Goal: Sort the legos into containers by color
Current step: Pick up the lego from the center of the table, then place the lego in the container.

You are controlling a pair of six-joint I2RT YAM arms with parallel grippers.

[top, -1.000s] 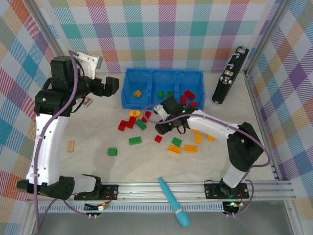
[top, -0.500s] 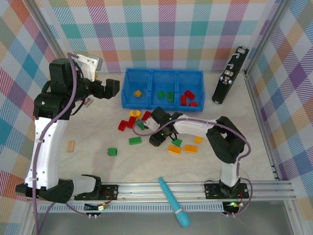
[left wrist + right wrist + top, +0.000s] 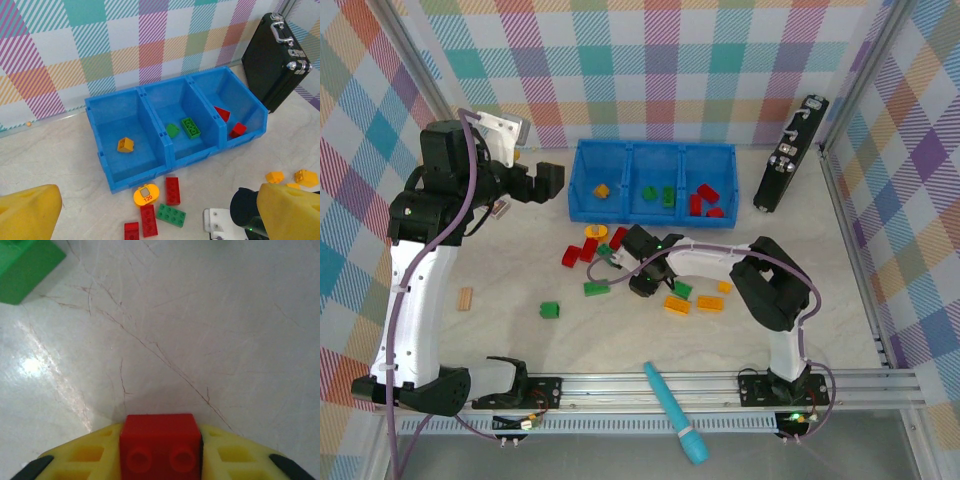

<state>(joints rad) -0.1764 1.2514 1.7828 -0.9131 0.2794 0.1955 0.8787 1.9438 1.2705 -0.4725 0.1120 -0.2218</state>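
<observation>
Wrist close-up shows right gripper [image 3: 160, 462] pinching red lego [image 3: 160, 442]; overhead shows left gripper [image 3: 558, 178] spread.

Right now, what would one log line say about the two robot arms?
right gripper: shut on small red studded plastic brick | left gripper: open, by blue plastic tray

A black case [image 3: 786, 155] leans at the far right wall; a teal tool [image 3: 675, 412] lies across the near edge; a tan block [image 3: 466, 299] sits left.
</observation>
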